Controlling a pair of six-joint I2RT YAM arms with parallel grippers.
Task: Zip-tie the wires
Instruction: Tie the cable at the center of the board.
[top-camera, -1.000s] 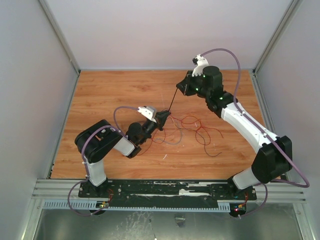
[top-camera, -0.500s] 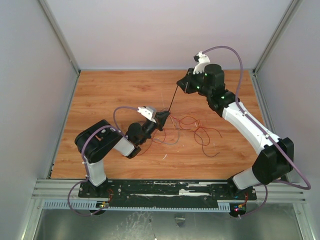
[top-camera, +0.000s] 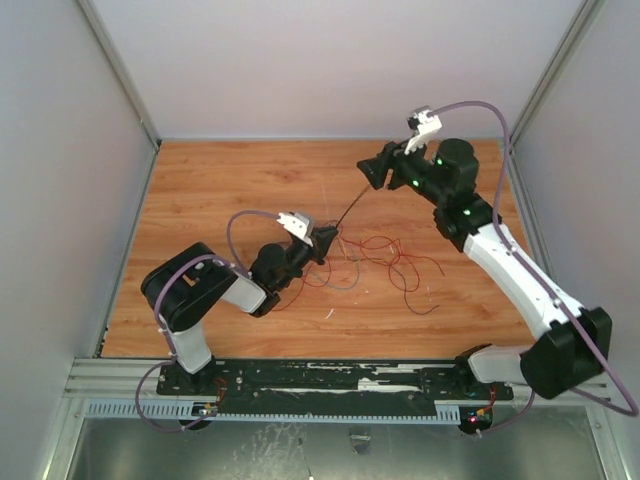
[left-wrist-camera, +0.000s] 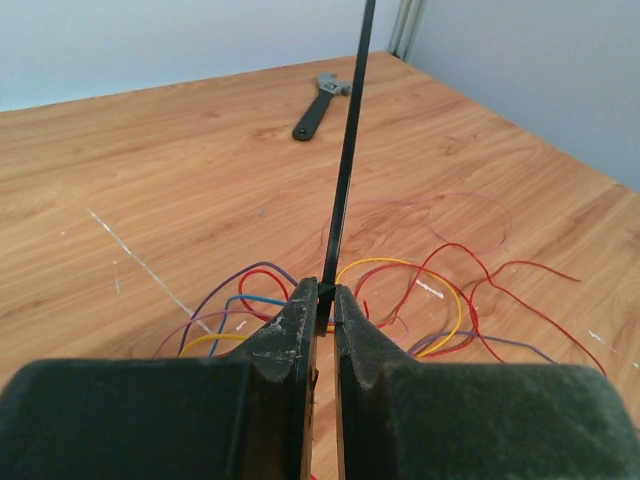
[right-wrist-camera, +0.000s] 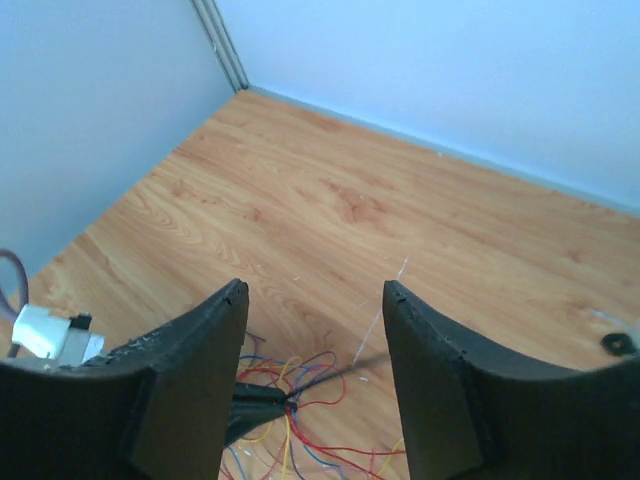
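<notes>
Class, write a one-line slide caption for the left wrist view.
Left end effector pinching the black zip tie, coloured wires lying beyond.

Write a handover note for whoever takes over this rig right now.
Left gripper: shut on the zip tie at its lower end, by the wires.
Right gripper: open, empty, near the tie's free end.
Wires: a loose, spread tangle.
Done: tie gripped; whether it loops the wires cannot be told.
Left: loop and cinch the tie round the wires.
</notes>
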